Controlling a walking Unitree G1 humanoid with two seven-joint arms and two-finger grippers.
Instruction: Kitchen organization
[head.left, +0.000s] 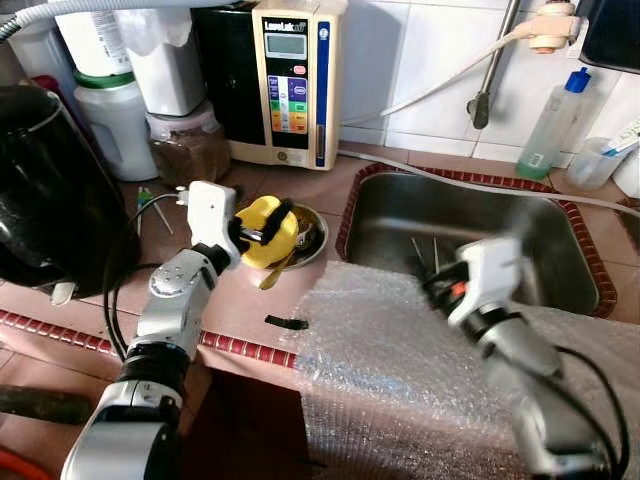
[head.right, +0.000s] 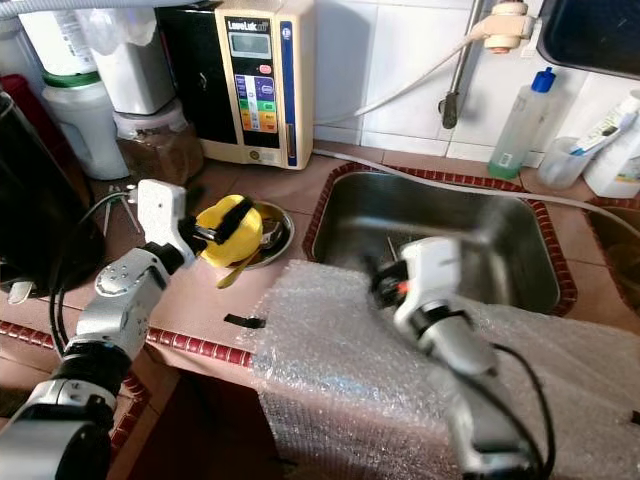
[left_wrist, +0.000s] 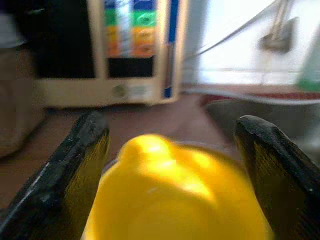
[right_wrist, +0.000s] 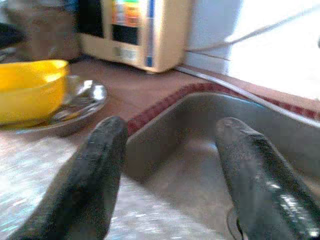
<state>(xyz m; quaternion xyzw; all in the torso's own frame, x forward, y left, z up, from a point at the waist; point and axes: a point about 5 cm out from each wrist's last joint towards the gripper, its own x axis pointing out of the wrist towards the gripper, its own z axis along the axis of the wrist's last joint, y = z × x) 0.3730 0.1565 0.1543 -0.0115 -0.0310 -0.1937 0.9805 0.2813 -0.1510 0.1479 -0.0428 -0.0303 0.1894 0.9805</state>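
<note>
Yellow cup (head.left: 268, 232) below open left gripper (head.left: 262, 230) (over metal dish (head.left: 318, 236)); right gripper (right_wrist: 172, 170) fingers apart above sink (head.left: 560, 250).

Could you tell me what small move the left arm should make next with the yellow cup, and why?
Probably move down to it a little, then close the fingers. The left gripper has its black fingers open above the yellow cup, which sits over the metal dish, so going down first should let them grip the cup. The right gripper hovers open at the sink edge, apart from it.
</note>
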